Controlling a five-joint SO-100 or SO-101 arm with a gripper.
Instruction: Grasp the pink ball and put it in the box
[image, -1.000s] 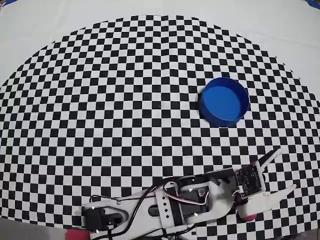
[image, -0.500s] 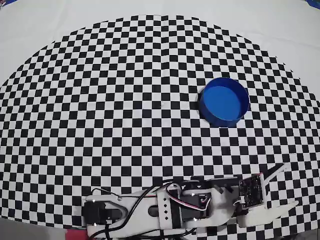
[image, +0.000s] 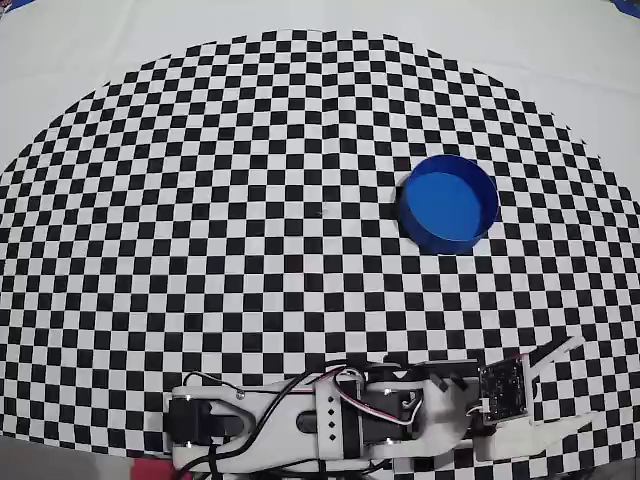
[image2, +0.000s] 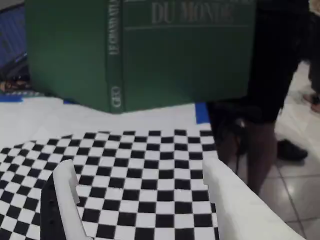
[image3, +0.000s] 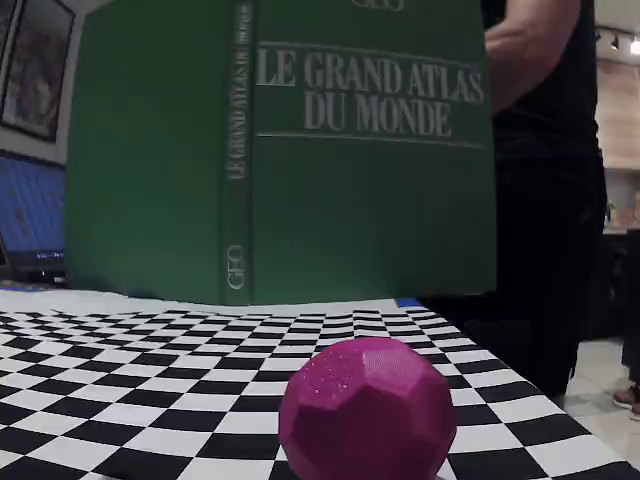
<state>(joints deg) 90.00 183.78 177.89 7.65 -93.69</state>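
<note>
The pink ball (image3: 368, 410) is a magenta faceted sphere resting on the checkered mat, close to the camera in the fixed view. I cannot make it out in the overhead or wrist views. The box (image: 448, 203) is a round blue tub standing empty on the mat right of centre in the overhead view. My gripper (image: 568, 390) is raised at the bottom right of the overhead view, well in front of the tub. In the wrist view the gripper (image2: 137, 170) has its white jaws wide apart with only checkered mat between them.
The checkered mat (image: 250, 200) covers most of the table. A large green atlas (image2: 140, 50) stands upright past the mat's end and also shows in the fixed view (image3: 280, 150). A person in black (image2: 270, 75) stands beside it at the table's edge.
</note>
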